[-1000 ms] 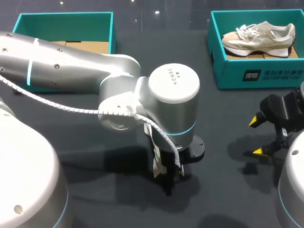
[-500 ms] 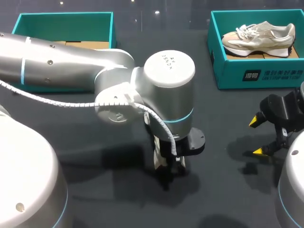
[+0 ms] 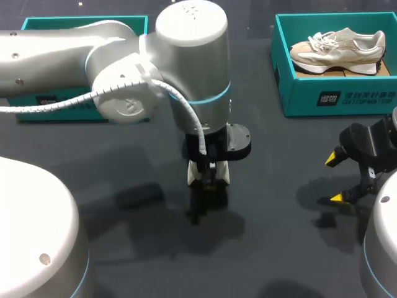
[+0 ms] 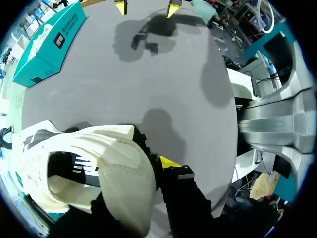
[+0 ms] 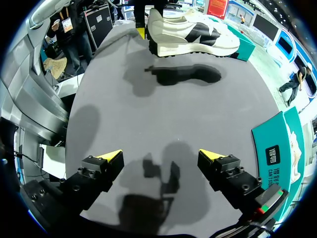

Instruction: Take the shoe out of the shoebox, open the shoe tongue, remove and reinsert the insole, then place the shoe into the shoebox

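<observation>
A white shoe (image 4: 99, 168) with dark side markings is held by the left jaws, well clear of the counter (image 3: 279, 248). In the right wrist view it is seen hanging sole-down above its own shadow. The left jaws are pinched on the shoe near the rim of its opening, at the taller end. One yellow tip (image 4: 168, 161) is seen against the shoe's outer side, while the other finger is hidden by the shoe.

In the head view the left arm (image 3: 186, 56) is seen reaching in over the middle of the counter. The shoe is largely covered by its wrist, and only a pale patch is seen below it.

The right jaws are spread wide with nothing between them. Their yellow tips (image 5: 111, 154) are held above bare counter at the right side, well apart from the held shoe.

A teal shoebox (image 3: 335, 96) is set at the far right of the counter, beyond the right jaws. A second shoe (image 3: 338, 48), beige and white with laces, is seen lying inside it. Another teal shoebox (image 3: 37, 25) is placed at the far left and is partly hidden behind the left arm.
</observation>
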Action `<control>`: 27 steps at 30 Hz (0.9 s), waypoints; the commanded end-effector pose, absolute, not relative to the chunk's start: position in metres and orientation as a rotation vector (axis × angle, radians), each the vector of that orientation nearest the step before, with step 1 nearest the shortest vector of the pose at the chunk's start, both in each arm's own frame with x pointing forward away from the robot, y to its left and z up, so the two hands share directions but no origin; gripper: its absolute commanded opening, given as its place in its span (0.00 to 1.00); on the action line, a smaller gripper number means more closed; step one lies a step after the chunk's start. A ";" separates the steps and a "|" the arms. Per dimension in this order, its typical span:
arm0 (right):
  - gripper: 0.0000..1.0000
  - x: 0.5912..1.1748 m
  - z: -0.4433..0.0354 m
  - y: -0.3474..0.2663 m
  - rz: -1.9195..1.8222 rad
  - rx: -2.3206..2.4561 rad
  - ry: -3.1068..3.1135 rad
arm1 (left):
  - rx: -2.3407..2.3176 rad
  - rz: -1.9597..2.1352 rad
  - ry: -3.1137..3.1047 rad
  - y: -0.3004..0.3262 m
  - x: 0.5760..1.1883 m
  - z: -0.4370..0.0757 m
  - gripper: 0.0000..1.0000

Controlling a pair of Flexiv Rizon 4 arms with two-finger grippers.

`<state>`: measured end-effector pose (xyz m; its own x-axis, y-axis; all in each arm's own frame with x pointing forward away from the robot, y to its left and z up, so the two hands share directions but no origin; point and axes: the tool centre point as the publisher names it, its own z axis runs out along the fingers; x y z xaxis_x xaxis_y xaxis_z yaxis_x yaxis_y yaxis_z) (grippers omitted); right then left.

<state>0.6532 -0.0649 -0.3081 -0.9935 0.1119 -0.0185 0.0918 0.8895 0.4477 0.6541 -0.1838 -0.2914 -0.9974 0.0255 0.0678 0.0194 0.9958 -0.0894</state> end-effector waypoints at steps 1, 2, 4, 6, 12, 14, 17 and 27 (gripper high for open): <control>1.00 0.652 -0.308 -0.064 0.705 0.164 3.009 | -0.044 0.125 -3.078 -0.167 0.667 -0.238 0.00; 1.00 0.652 -0.308 -0.064 0.705 0.164 3.009 | -0.037 0.086 -3.098 -0.167 0.669 -0.234 0.00; 1.00 0.652 -0.308 -0.064 0.705 0.164 3.009 | -0.038 0.103 -3.110 -0.164 0.671 -0.221 0.00; 1.00 0.652 -0.308 -0.064 0.705 0.164 3.009 | -0.036 0.086 -3.122 -0.161 0.677 -0.207 0.00; 1.00 0.652 -0.308 -0.064 0.705 0.164 3.009 | -0.030 0.106 -3.114 -0.158 0.681 -0.200 0.00; 1.00 0.652 -0.308 -0.064 0.705 0.164 3.009 | -0.030 0.106 -3.114 -0.158 0.681 -0.200 0.00; 1.00 0.652 -0.308 -0.064 0.705 0.164 3.009 | -0.030 0.106 -3.114 -0.158 0.681 -0.200 0.00; 1.00 0.652 -0.308 -0.064 0.705 0.164 3.009 | -0.040 0.171 -3.077 -0.131 0.701 -0.179 0.00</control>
<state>0.6532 -0.0649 -0.3081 -0.9935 0.1120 -0.0185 0.0919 0.8894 0.4477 0.6886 -0.1558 -0.1937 -0.9988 0.0216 0.0428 0.0183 0.9968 -0.0772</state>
